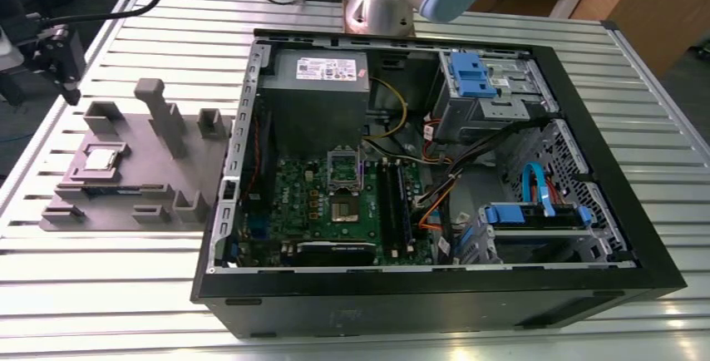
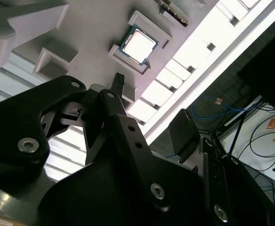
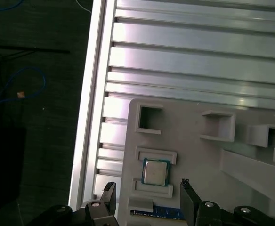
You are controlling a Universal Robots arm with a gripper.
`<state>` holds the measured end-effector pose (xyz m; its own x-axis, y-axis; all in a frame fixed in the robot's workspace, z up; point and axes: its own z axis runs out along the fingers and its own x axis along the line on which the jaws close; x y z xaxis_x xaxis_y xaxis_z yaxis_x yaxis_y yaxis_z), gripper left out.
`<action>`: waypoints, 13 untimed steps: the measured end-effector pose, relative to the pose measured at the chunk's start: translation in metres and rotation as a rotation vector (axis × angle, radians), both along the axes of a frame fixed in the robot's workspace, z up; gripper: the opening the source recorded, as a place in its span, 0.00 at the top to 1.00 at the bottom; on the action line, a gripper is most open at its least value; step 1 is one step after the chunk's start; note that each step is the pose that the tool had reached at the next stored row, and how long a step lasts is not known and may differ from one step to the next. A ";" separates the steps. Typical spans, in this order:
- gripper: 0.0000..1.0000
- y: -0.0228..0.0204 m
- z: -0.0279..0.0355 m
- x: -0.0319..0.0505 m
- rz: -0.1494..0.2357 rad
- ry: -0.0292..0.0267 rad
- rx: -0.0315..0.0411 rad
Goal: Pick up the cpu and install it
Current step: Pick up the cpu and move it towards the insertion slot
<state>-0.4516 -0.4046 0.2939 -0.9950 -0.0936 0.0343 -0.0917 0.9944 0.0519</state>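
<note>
The cpu lies flat, silver top up, in a shallow framed pocket of the grey fixture. We see nothing touching it. Just beside that pocket, a long narrow board with a blue strip rests in a slot of the same fixture.

Above the fixture hangs the tool, spread wide. In the first wrist view its two black fingers stand apart, one to each side of the cpu, and clear of it.

In the exterior view the fixture sits on the slatted metal table, to the exterior view's left of an open computer case. The case lies on its side. Inside it we see the green motherboard with its metal-framed socket near the middle, well apart from the cpu.
</note>
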 end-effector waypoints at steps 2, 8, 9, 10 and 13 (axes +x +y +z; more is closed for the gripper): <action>0.35 0.0000 -0.0029 0.0000 0.000 -0.0001 0.0001; 0.35 0.0000 -0.0054 0.0000 0.000 0.0001 0.0000; 0.35 0.0000 -0.0055 0.0000 0.000 0.0000 0.0001; 0.35 0.0000 -0.0055 0.0000 0.000 0.0001 0.0001; 0.35 0.0000 -0.0056 0.0000 0.000 0.0000 0.0001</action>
